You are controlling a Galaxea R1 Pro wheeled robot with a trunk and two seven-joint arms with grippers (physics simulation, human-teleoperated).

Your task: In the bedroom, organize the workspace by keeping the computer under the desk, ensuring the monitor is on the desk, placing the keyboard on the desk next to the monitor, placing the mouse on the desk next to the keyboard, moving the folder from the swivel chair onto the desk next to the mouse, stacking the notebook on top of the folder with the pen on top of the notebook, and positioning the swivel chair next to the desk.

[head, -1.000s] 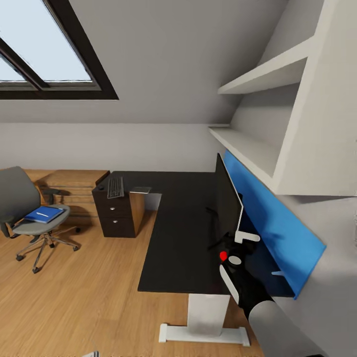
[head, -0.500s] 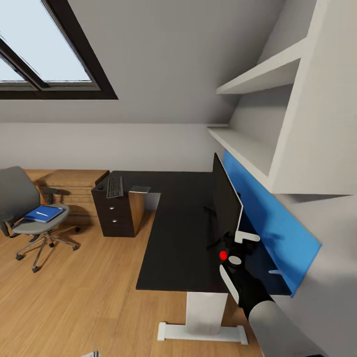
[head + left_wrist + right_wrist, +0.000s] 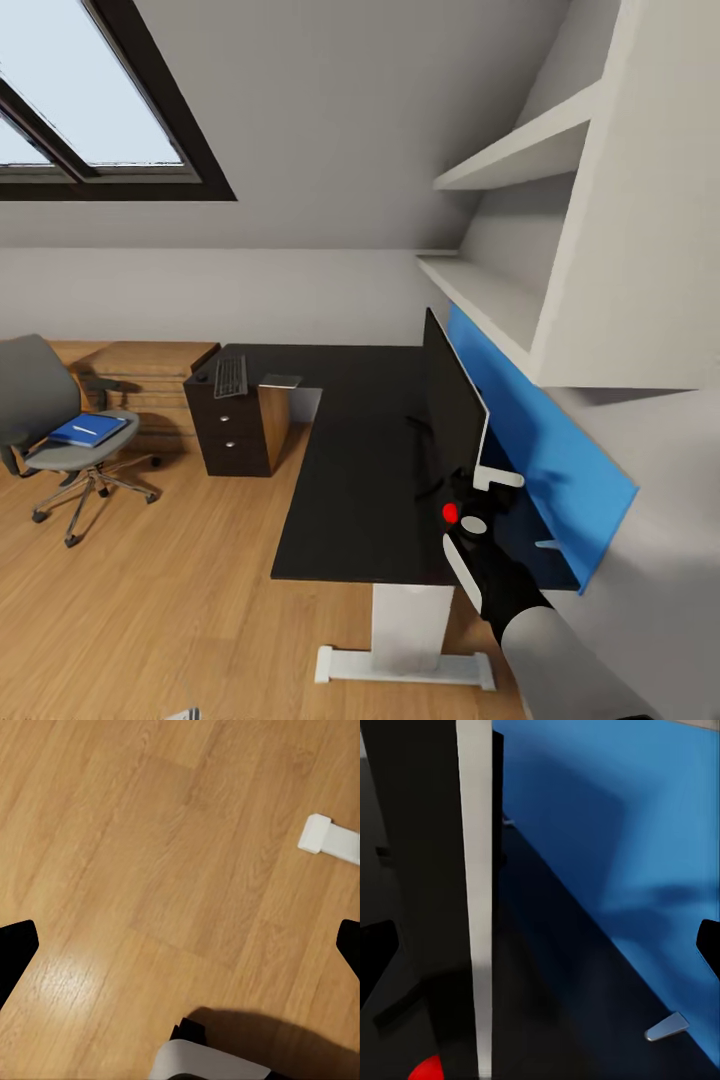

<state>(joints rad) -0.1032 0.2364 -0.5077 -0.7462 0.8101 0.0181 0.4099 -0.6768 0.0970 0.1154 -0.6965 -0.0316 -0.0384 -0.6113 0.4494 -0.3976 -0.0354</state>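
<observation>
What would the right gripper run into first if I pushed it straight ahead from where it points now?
Most likely the monitor's near edge, which stands upright dead ahead between the right gripper's open fingers. Just beside it the line runs along the desk top toward the blue wall panel. Depth is hard to judge.

desk, monitor, keyboard

Right arm: reaches forward from the head view's lower right, forearm black and white, a red thing on the desk by the wrist.
Right hand: fingers spread wide apart, nothing gripped as far as the dim wrist view tells.
Left hand: pointed straight down, dark fingertips wide apart, empty.
</observation>
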